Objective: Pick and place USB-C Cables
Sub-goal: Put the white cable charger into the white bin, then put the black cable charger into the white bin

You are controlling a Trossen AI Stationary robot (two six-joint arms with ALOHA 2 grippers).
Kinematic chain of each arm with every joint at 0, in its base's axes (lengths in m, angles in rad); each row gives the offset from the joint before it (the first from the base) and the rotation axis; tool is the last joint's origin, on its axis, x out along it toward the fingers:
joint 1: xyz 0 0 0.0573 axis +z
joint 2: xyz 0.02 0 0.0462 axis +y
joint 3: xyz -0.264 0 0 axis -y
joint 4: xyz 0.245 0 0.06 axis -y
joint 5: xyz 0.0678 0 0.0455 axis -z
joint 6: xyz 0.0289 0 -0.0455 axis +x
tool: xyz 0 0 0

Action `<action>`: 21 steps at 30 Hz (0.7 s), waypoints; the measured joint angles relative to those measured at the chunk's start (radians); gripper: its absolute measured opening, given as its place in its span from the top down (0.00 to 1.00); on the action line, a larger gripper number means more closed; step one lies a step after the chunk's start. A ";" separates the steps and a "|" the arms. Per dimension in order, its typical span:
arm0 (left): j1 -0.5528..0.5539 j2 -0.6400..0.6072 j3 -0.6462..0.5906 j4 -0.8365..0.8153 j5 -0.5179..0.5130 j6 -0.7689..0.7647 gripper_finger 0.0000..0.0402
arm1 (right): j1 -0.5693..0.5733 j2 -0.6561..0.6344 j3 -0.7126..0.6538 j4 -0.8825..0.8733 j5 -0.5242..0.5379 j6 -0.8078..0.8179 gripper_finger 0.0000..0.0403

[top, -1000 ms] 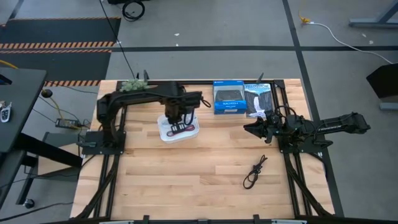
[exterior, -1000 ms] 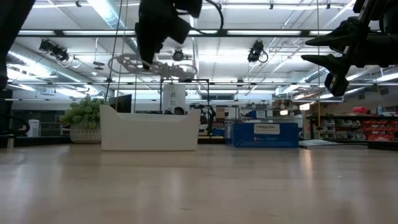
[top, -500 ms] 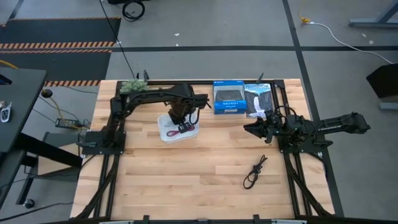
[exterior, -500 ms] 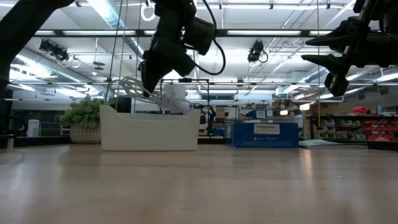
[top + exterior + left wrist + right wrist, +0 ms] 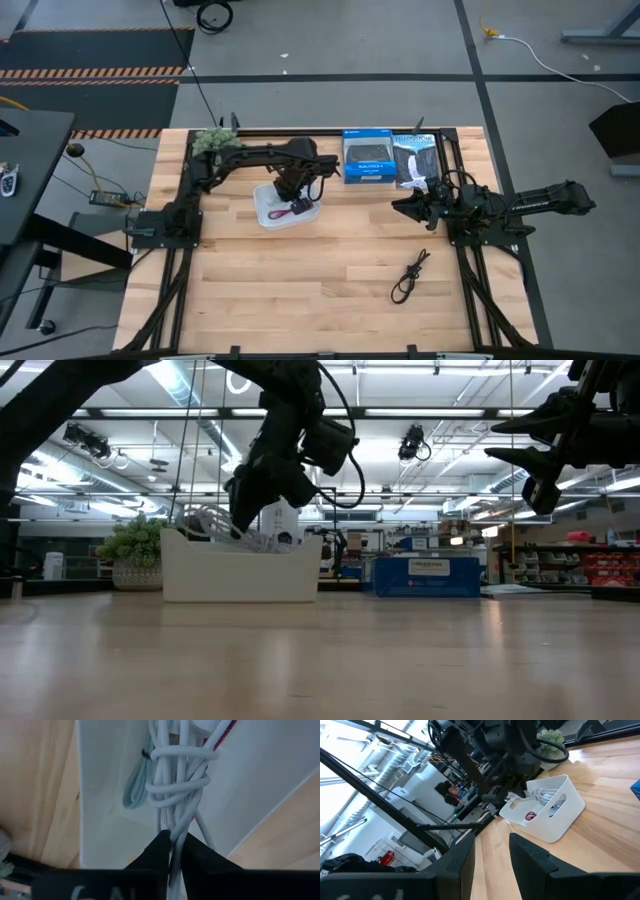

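My left gripper (image 5: 288,192) is over the white tray (image 5: 268,212), shut on the white cable (image 5: 179,780), a bundle wrapped with its own cord. In the low view the gripper (image 5: 238,525) reaches down to the tray's rim (image 5: 240,572). The silver-grey cable (image 5: 137,795) and the maroon cable (image 5: 299,208) lie inside the tray. The black cable (image 5: 410,275) lies on the table toward the near right. My right gripper (image 5: 397,207) hangs open above the table's right side, holding nothing. My left gripper pinches the white cable between its two fingers by the loose strands at one end (image 5: 173,836) of the bundle. The fingers (image 5: 156,851) come from above, slanting down, and lie along the cable. The bundle hangs from them into the tray, over the other cables.
Two blue-and-black retail boxes (image 5: 367,157) (image 5: 415,160) sit at the far edge, right of the tray. A small green plant (image 5: 214,137) stands at the far left. Bare wood lies across the near half of the table, apart from the black cable.
My left gripper has come down from well above the tray to its rim, tipping its fingers downward, still shut on the white cable. The cable, held level above the tray a second ago, now hangs into the tray.
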 joint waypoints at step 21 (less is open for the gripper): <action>-0.009 0.021 -0.001 0.028 0.009 -0.018 0.59 | 0.000 0.001 0.000 0.011 0.003 0.000 0.68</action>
